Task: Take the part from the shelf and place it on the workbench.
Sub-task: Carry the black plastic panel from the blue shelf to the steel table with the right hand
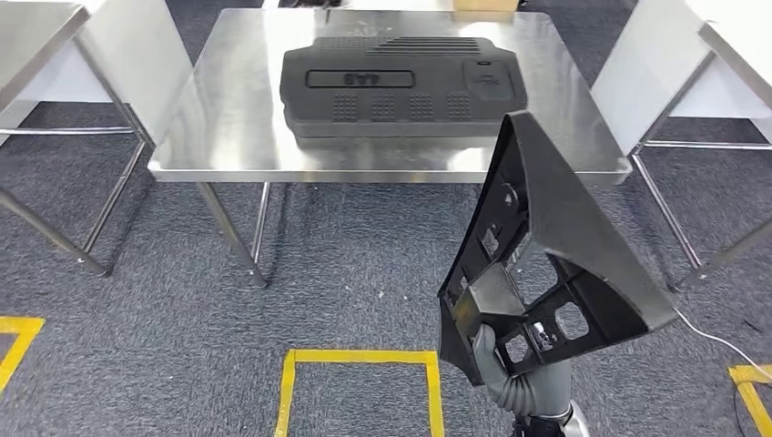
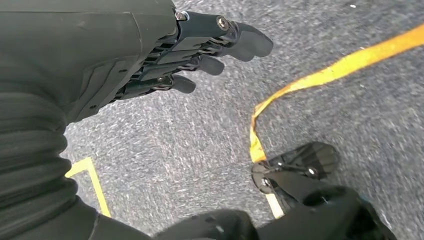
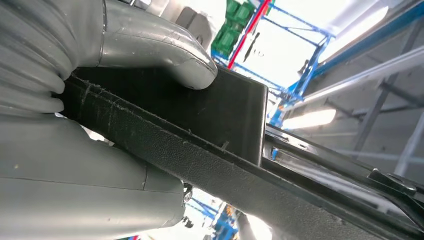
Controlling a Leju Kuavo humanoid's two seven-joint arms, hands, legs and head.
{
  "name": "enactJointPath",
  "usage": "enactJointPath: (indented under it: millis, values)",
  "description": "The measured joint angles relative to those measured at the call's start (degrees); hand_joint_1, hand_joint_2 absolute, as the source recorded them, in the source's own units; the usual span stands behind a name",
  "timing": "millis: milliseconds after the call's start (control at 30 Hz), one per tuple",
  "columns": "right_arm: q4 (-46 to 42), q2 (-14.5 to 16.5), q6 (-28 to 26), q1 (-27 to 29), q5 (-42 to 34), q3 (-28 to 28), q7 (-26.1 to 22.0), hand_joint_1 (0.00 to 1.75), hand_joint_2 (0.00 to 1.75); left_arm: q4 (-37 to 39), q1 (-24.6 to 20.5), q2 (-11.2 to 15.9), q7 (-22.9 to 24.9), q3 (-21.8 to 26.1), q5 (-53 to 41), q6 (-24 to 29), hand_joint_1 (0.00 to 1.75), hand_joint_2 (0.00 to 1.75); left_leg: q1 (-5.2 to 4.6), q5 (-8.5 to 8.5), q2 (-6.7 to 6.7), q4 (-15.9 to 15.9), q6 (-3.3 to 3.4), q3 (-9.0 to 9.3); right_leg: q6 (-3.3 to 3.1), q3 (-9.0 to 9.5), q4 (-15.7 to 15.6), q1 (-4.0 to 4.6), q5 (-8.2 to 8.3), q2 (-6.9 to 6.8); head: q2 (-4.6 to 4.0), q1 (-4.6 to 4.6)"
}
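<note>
A black triangular plastic part point(image 1: 546, 246) with ribs and cut-outs stands upright at the lower right of the head view, short of the workbench. My right hand point(image 1: 496, 360) grips it at its lower end; up close, the thumb point(image 3: 155, 47) presses on the part's black edge point(image 3: 215, 130). The steel workbench point(image 1: 237, 118) lies ahead with a large black moulded cover point(image 1: 401, 86) on it. My left hand point(image 2: 200, 47) hangs over the grey carpet with its fingers loosely extended and holds nothing.
Yellow tape point(image 1: 360, 357) marks a square on the carpet in front of the bench. More steel tables stand at the left point(image 1: 27, 36) and right point(image 1: 737, 45). White panels point(image 1: 137, 55) flank the workbench.
</note>
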Motion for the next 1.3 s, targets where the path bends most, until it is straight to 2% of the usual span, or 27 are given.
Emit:
enactJointPath:
  millis: [33, 67, 133, 167, 200, 233, 267, 333, 400, 433, 567, 900, 1133, 1300]
  values:
    - [-0.01, 0.00, 0.01, -0.05, -0.07, 0.02, 0.04, 1.66, 1.75, 0.00, 0.11, -0.02, -0.04, 0.01, 0.00, 0.00, 0.00, 1.75, 0.01, 0.13, -0.46, -0.12, 0.43, -0.04, 0.18, -0.12, 0.63, -0.13, -0.45, 0.91, 0.00, 0.02]
    - [-0.02, -0.01, 0.02, -0.06, -0.22, 0.03, 0.07, 1.66, 1.75, 0.00, 0.17, -0.02, -0.10, 0.01, 0.00, 0.00, 0.00, 1.75, 0.08, 0.29, -0.86, -0.24, 0.87, -0.08, 0.19, -0.89, 2.38, -0.21, -1.41, 2.38, 0.00, 0.06]
    - [-0.03, -0.02, 0.03, 0.02, -0.56, 0.05, 0.17, 1.66, 1.75, 0.00, 0.05, -0.01, -0.26, 0.02, 0.00, 0.00, 0.00, 1.75, 0.09, 0.43, -1.56, -0.32, 1.42, -0.23, -0.34, -4.43, 9.24, -0.25, -4.39, 5.61, 0.00, 0.21]
    - [-0.02, -0.03, 0.03, 0.07, -0.69, 0.05, 0.21, 1.66, 1.75, 0.00, -0.04, 0.01, -0.32, 0.02, 0.00, 0.00, 0.00, 1.75, 0.01, 0.45, -1.98, -0.31, 1.58, -0.31, -0.53, -6.61, 13.25, -0.21, -5.69, 6.36, 0.00, 0.25]
    - [-0.02, -0.03, 0.03, 0.11, -0.76, 0.06, 0.25, 1.66, 1.75, 0.00, -0.11, 0.01, -0.37, 0.02, 0.00, 0.00, 0.00, 1.75, -0.08, 0.44, -2.45, -0.31, 1.63, -0.35, -0.49, -8.25, 15.98, -0.17, -6.27, 6.67, 0.00, 0.27]
    - [-0.02, -0.03, 0.02, 0.14, -0.81, 0.07, 0.26, 1.66, 1.75, 0.00, -0.13, 0.00, -0.39, 0.02, 0.00, 0.00, 0.00, 1.75, -0.13, 0.43, -2.88, -0.31, 1.65, -0.33, -0.25, -8.98, 16.69, -0.16, -5.97, 6.79, 0.00, 0.27]
    - [-0.02, -0.03, 0.01, 0.16, -0.89, 0.07, 0.26, 1.66, 1.75, 0.00, -0.12, 0.00, -0.42, 0.02, 0.00, 0.00, 0.00, 1.75, -0.17, 0.42, -3.27, -0.31, 1.66, -0.26, 0.13, -8.61, 15.13, -0.15, -4.82, 6.83, 0.00, 0.27]
    - [-0.03, -0.03, -0.01, 0.14, -1.02, 0.05, 0.26, 1.66, 1.75, 0.00, -0.09, -0.08, -0.46, 0.02, 0.00, 0.00, 0.00, 1.75, -0.21, 0.40, -3.89, -0.29, 1.59, -0.14, 0.69, -5.45, 7.38, -0.13, -1.43, 6.92, 0.00, 0.32]
    - [-0.04, 0.02, -0.03, 0.14, -1.06, 0.05, 0.26, 1.66, 1.75, 0.00, -0.08, -0.19, -0.48, 0.02, 0.00, 0.00, 0.00, 1.75, -0.45, 0.26, -4.31, -0.18, 1.25, -0.12, 0.33, -3.08, 1.68, 0.05, 0.75, 7.06, 0.00, 0.28]
    - [-0.04, 0.04, -0.03, 0.14, -1.06, 0.05, 0.26, 1.66, 1.75, 0.00, -0.05, -0.20, -0.49, 0.02, 0.00, 0.00, 0.00, 1.75, -0.59, 0.06, -4.39, -0.11, 1.21, -0.16, 0.03, -2.65, 0.74, 0.12, 1.12, 7.12, 0.00, 0.27]
    - [-0.04, 0.15, -0.03, 0.17, -1.06, 0.01, 0.26, 1.66, 1.75, 0.00, 0.15, -0.15, -0.50, 0.02, 0.00, 0.00, 0.00, 1.75, -0.59, 0.23, -4.27, -0.24, 2.06, -0.01, -0.34, -2.27, 0.59, 0.31, 1.52, 7.16, 0.00, 0.21]
    - [-0.04, 0.17, -0.05, 0.17, -1.12, 0.00, 0.26, 1.66, 1.75, 0.00, 0.15, -0.23, -0.95, 0.02, 0.07, -0.20, 0.00, 1.75, -0.52, 0.46, -4.17, -0.89, 0.75, 0.27, -0.56, -2.35, 0.69, 0.40, 1.48, 7.16, 0.00, 0.25]
    - [-0.04, 0.19, -0.06, 0.17, -1.35, 0.00, 0.25, 1.66, 1.75, 0.00, 0.15, -0.22, -1.19, 0.04, 0.08, -0.97, 0.00, 1.75, -0.85, 0.47, -4.18, -0.88, 0.74, 0.22, -0.56, -2.34, 0.68, 0.16, 1.48, 7.16, 0.00, 0.26]
    - [-0.04, 0.19, -0.05, 0.17, -1.47, 0.00, 0.24, 1.66, 1.75, 0.00, 0.15, -0.21, -1.28, 0.09, 0.09, -1.20, 0.00, 1.75, -1.27, 0.30, -4.18, -0.56, 1.03, 0.14, -0.39, -2.28, 0.56, -0.29, 1.57, 7.16, 0.00, 0.23]
